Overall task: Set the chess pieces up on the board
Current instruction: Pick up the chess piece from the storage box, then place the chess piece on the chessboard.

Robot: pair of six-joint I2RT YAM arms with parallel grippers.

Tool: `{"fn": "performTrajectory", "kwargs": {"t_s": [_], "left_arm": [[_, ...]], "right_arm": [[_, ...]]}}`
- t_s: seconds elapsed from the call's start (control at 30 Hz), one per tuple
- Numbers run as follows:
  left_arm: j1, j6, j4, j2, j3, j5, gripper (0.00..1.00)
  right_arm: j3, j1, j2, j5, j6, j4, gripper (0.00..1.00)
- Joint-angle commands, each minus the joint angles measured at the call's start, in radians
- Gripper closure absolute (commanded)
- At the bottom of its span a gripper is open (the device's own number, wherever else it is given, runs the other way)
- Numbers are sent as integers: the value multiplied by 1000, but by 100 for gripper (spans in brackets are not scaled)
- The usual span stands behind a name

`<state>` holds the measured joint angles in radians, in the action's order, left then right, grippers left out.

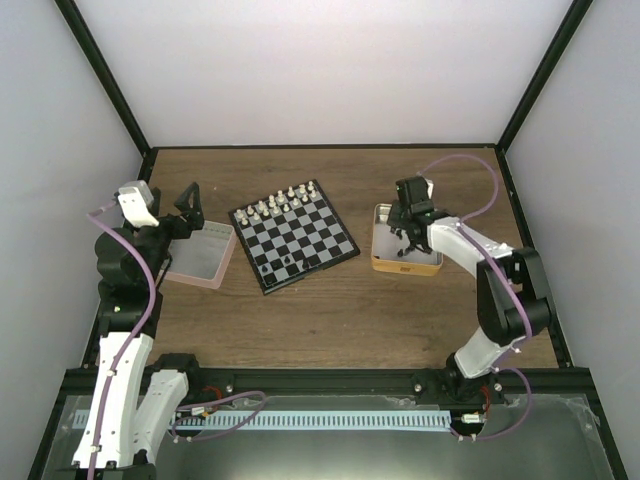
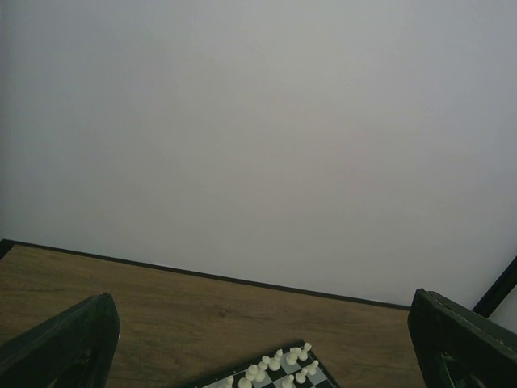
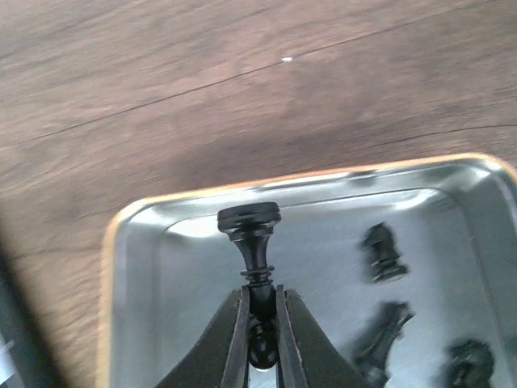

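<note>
Black piece [image 3: 252, 242] is pinched by its head in your right gripper [image 3: 260, 307] over the metal tin [image 3: 137, 267], just right of the board [image 1: 295, 235]; your left gripper [image 2: 260, 343] hangs wide open.

A: Place type? Quick.
B: Lab, a robot test cell.
A: Evidence?
B: Plain white walls [image 1: 320, 70] box in three sides. Black frame posts [image 1: 105, 78] run up at 11 and 1 o'clock. A wood-grain worktop [image 1: 330, 320] makes the booth floor.
A: Hardware?
B: Left arm [image 1: 125, 270] at 7 o'clock, right arm [image 1: 500, 290] at 5 o'clock, both bolted at the near edge. Purple cables [image 1: 462, 157] loop along them. Slotted cable duct [image 1: 330, 418] at 6 o'clock.
A: Props?
B: Staged only: the board [image 1: 293, 235] mid-worktop, pink tin [image 1: 205, 262] at 9 o'clock, yellow-rimmed tin [image 1: 405, 267] at 3 o'clock.
</note>
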<state>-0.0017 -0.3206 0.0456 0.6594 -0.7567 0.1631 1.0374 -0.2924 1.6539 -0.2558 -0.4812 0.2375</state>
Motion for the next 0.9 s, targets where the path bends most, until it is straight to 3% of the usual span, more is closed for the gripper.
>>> {"fn": "performTrajectory", "kwargs": {"t_s": [0.0, 0.37, 0.63, 0.87], "left_arm": [[-3, 3, -20, -13, 5, 12, 0], [-2, 11, -16, -16, 1, 7, 0], [-1, 20, -22, -37, 5, 3, 0], [8, 4, -34, -15, 9, 37, 0]], "right_arm": [[-23, -87, -95, 19, -23, 49, 96], [-56, -430, -190, 93, -55, 21, 96], [24, -645, -84, 101, -77, -4, 96], [61, -736, -26, 74, -119, -19, 96]]}}
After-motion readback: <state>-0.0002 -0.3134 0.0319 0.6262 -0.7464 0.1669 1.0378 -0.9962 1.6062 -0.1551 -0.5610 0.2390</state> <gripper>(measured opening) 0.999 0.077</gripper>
